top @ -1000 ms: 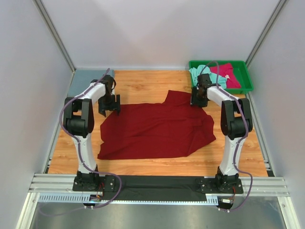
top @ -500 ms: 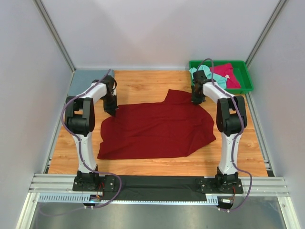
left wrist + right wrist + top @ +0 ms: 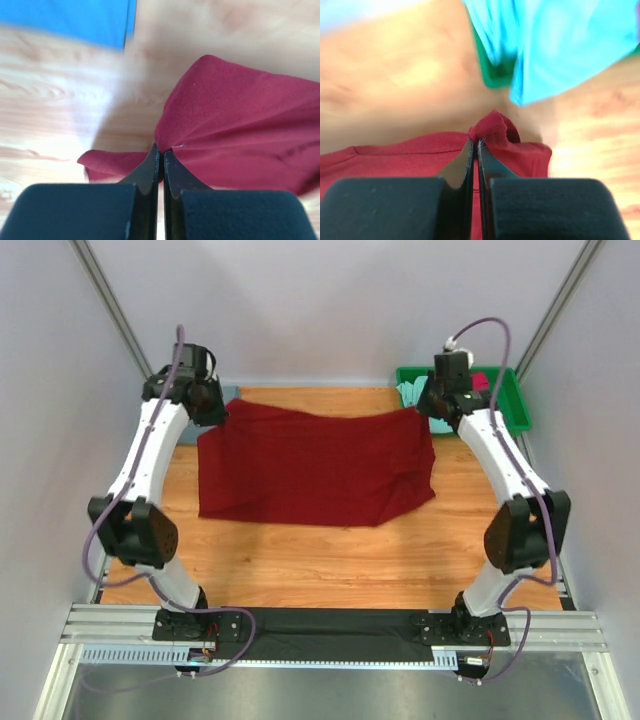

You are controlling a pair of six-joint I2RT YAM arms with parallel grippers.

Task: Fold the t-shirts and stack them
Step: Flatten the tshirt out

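Observation:
A dark red t-shirt (image 3: 315,468) hangs between both raised arms, its top edge stretched across the far half of the wooden table and its lower part draping down onto it. My left gripper (image 3: 222,410) is shut on the shirt's left top corner (image 3: 172,142). At the right top corner (image 3: 487,129) my right gripper (image 3: 428,412) is shut on a bunched tip of the cloth. A mint green t-shirt (image 3: 412,392) and a pinkish-red t-shirt (image 3: 484,380) lie crumpled in the green tray, partly hidden behind the right arm. The mint green t-shirt (image 3: 555,40) shows blurred in the right wrist view.
The green tray (image 3: 515,405) stands at the back right corner. A slate grey-blue cloth (image 3: 165,430) lies at the back left, mostly behind the left arm. Grey walls close in the table on three sides. A black strip (image 3: 330,625) runs along the near edge between the arm bases.
Both grippers closed on the dark red shirt's far corners and lifted them up and toward the back. The shirt, flat on the table before, now hangs stretched between the arms.

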